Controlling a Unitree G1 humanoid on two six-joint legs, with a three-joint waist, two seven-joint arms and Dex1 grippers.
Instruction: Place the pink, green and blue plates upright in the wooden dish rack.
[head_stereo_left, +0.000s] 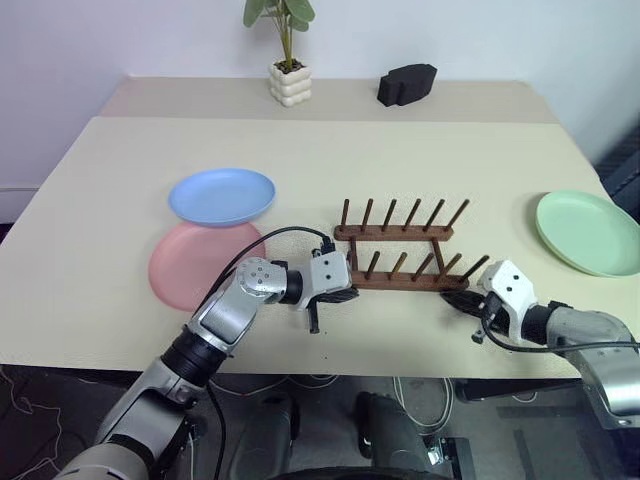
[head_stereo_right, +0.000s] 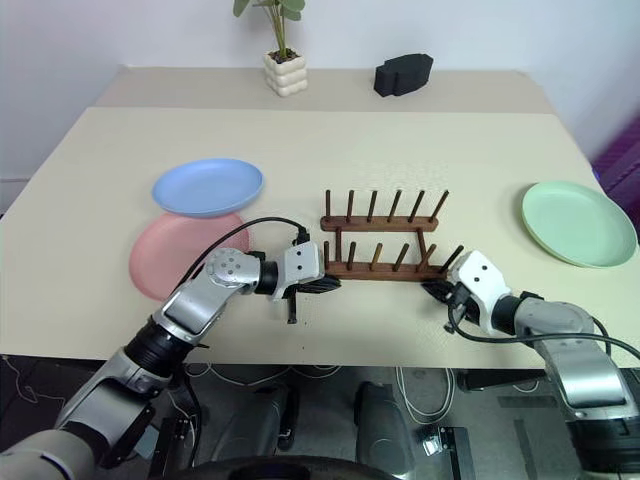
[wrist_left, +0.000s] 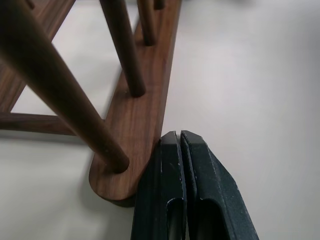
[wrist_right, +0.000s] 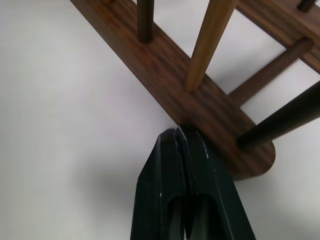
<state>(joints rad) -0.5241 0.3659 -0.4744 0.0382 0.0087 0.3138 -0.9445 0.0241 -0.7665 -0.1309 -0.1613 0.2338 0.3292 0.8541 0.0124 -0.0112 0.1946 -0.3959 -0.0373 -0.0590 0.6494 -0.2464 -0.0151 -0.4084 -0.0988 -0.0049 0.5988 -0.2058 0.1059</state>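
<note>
- A long beige table (head_stereo_left: 90, 260) carries everything.
- The wooden dish rack (head_stereo_left: 400, 255) stands near the middle of the table, toward the front edge, its pegs bare.
- The pink plate (head_stereo_left: 185, 268) lies flat at the table's left.
- The blue plate (head_stereo_left: 222, 195) rests just behind the pink one, overlapping its far rim.
- The green plate (head_stereo_left: 588, 231) lies flat at the far right.
- A potted plant (head_stereo_left: 288, 60) and a black block (head_stereo_left: 406, 83) sit at the back edge.

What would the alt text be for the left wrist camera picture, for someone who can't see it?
The left gripper's two black fingers, pressed shut, meet the rounded end of the wooden dish rack's base rail on a pale table. Thin dark pegs rise from the rail.
</note>
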